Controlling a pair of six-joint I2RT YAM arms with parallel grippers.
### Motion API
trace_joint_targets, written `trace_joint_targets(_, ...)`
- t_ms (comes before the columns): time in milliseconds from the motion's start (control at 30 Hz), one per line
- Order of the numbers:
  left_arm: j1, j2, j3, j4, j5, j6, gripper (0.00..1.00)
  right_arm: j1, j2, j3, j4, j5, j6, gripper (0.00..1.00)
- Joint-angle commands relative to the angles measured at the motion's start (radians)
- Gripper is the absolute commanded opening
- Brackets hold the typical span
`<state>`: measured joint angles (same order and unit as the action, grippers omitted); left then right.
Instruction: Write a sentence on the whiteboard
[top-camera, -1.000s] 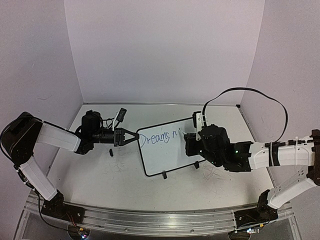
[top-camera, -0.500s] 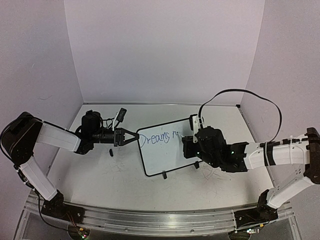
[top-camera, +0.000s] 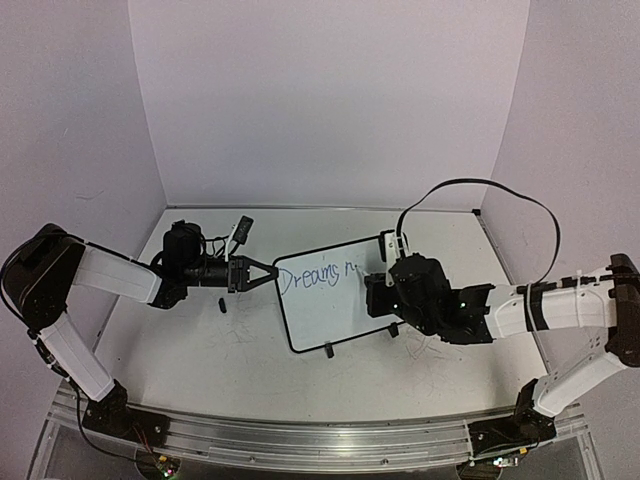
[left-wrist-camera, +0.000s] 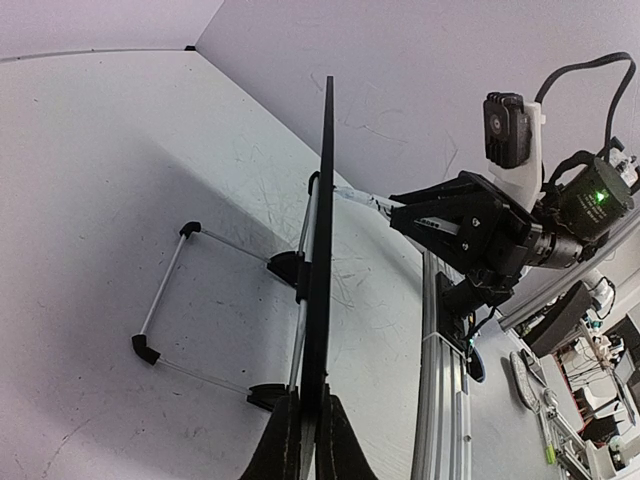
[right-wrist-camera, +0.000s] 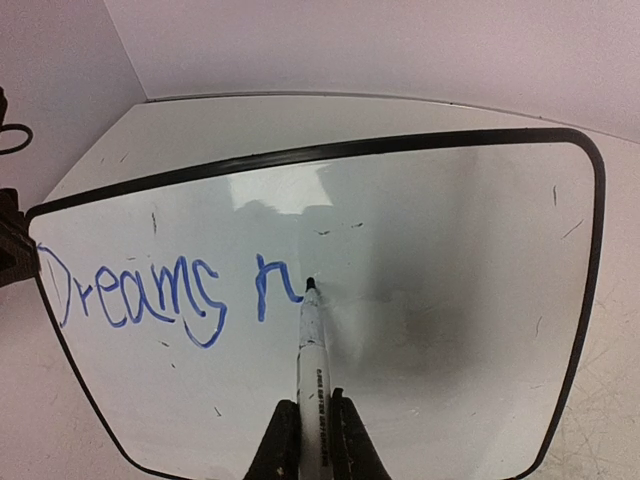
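Top external view places the small rectangular glossy whiteboard with a thin black rounded-corner frame (top-camera: 330, 312) near the middle of the large scuffed white tabletop (top-camera: 200, 345), between the two arms. It is propped at a tilt on two small black feet (top-camera: 328, 350). The left gripper (left-wrist-camera: 308, 442) reaches in from the left side, and its two dark fingers are pressed together on the board's left edge. From the left wrist camera the black frame runs straight up out of that pinch, with a thin wire stand (left-wrist-camera: 165, 290) resting on the table behind the whiteboard. The right gripper (right-wrist-camera: 312, 440) faces the writing side with its fingers clamped around a slim white marker with black print along its barrel (right-wrist-camera: 312, 350). The marker's dark tip touches the glossy surface just right of the last stroke. The blue handwritten sentence (right-wrist-camera: 160, 290) so far reads "Dreams n", in a single line starting at the board's left edge and reaching about to its middle. A small black piece (top-camera: 221, 305) lies on the tabletop under the left gripper, apart from the board.
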<state>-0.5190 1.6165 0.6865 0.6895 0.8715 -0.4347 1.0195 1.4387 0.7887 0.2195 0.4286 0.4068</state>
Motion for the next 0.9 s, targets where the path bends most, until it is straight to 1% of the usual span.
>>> trace_joint_targets(0, -0.006, -0.026, 0.03, -0.016, 0.038, -0.003, 0.0, -0.015, 0.005, -0.009, 0.006, 0.054, 0.023, 0.0)
trace_joint_targets(300, -0.006, -0.027, 0.028, -0.016, 0.035, -0.001, 0.0, -0.019, -0.007, 0.005, 0.006, 0.09, 0.014, 0.0)
trace_joint_targets(567, -0.005, -0.029, 0.028, -0.017, 0.035, 0.001, 0.0, -0.018, 0.014, 0.015, 0.057, 0.042, -0.043, 0.0)
trace_joint_targets(867, -0.006, -0.026, 0.03, -0.018, 0.037, 0.002, 0.0, -0.018, 0.032, 0.026, 0.067, 0.016, -0.056, 0.0)
